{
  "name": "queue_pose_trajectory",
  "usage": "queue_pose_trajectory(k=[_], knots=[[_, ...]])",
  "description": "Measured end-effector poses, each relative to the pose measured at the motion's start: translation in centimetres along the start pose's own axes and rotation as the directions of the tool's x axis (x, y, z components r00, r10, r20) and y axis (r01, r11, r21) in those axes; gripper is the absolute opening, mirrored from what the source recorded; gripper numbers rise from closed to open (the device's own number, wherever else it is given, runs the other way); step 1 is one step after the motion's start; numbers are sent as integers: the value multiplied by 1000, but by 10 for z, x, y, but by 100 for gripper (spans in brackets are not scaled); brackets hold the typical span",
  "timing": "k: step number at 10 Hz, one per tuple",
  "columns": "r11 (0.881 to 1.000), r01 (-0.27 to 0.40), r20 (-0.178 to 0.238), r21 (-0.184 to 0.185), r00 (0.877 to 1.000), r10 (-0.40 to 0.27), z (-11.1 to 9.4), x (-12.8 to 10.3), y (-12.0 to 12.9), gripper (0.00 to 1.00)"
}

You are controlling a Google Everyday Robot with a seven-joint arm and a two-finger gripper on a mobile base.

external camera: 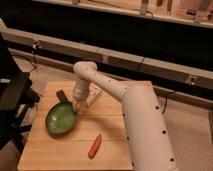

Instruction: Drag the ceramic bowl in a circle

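- Ceramic bowl [61,119], green and glossy, sits left of centre on the wooden table [112,150].
- Nearer, a carrot-shaped stick [94,145] lies apart.
- Pincer [77,106] meets the bowl's right rim.
- Black block [62,95] lies just behind the bowl.

Smooth, rounded white arm [120,95], thick cylindrical shell with small dark dots along the forearm side. Narrower white wrist segment, ending in a pale gripper [77,106] just above the counter.
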Motion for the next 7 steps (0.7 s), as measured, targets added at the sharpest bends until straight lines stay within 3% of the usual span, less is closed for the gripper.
queue_pose_trajectory(k=[3,5,7], knots=[[997,83,50,-4,995,-83,14,7,-26,1],[991,134,80,2,988,-134,29,0,-47,1],[988,157,103,10,982,-157,39,-19,-53,1]])
